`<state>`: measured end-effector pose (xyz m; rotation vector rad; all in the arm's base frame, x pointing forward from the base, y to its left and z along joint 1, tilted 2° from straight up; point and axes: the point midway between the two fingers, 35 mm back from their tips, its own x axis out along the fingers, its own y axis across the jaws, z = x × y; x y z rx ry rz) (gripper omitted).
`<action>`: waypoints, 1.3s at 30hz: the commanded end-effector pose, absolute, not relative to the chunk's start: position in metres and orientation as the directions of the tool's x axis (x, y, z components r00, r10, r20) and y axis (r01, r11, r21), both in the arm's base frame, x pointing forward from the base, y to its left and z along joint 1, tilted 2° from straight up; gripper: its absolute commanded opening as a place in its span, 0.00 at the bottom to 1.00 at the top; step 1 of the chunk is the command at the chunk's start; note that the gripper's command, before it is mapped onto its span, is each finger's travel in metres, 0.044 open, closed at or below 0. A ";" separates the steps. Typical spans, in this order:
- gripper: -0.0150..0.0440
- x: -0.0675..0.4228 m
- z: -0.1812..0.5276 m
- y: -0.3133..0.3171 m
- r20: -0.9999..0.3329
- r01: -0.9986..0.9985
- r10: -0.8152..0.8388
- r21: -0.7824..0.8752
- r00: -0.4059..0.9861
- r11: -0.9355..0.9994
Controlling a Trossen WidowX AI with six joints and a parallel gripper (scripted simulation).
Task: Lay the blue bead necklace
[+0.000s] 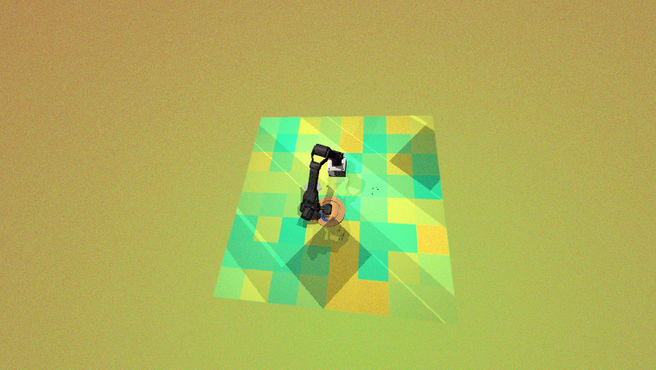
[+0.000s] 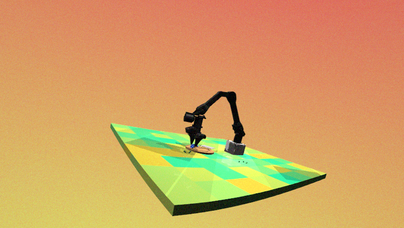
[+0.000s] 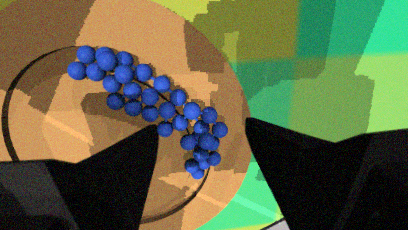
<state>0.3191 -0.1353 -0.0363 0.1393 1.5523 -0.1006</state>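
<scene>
- One blue bead necklace (image 3: pixel 150 102) lies bunched on the round bead board (image 3: pixel 125 30), doubled into a thick strand rather than spread out in a ring.
- Its long axis runs on a slant in the wrist view, from the upper left down to the lower right, crossing the dark circular groove (image 3: pixel 6 120) at its upper end and following it near the lower end.
- Beads are smooth, round and a glossy deep blue, all much the same size; a thin dark cord shows between some of them.
- At the upper left the beads clump in a small knot, and at the lower right they bunch again into a tighter cluster that tapers to a point.
- Most of the groove holds no beads; only the parts under the strand are covered.
- The board is a flat tan disc with patchy shadows across it, lying on the green and yellow chequered worktop (image 2: pixel 198 187).
- The hand (image 3: pixel 200 135) hangs low over the board with its two dark fingers straddling the lower end of the necklace, one on each side.
- The fingers are partly closed with a gap on both sides of the beads, so the hand is open and grips nothing.
- From the side view, the fingertips reach almost down to the board, with a speck of blue just beside them.
- The black arm (image 2: pixel 231 113) arches up from a grey base block (image 2: pixel 234 147) that stands on the worktop near the board.
</scene>
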 end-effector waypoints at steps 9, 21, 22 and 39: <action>0.31 0.319 -0.036 -0.135 -1.000 0.152 0.023 0.025 0.018 0.988; 0.25 0.319 -0.031 -0.135 -1.000 0.153 0.023 0.026 0.018 0.988; 0.25 0.319 -0.028 -0.136 -1.000 0.154 0.023 0.026 0.018 0.988; 0.25 0.314 -0.020 -0.125 -1.000 0.156 0.025 0.027 0.018 0.987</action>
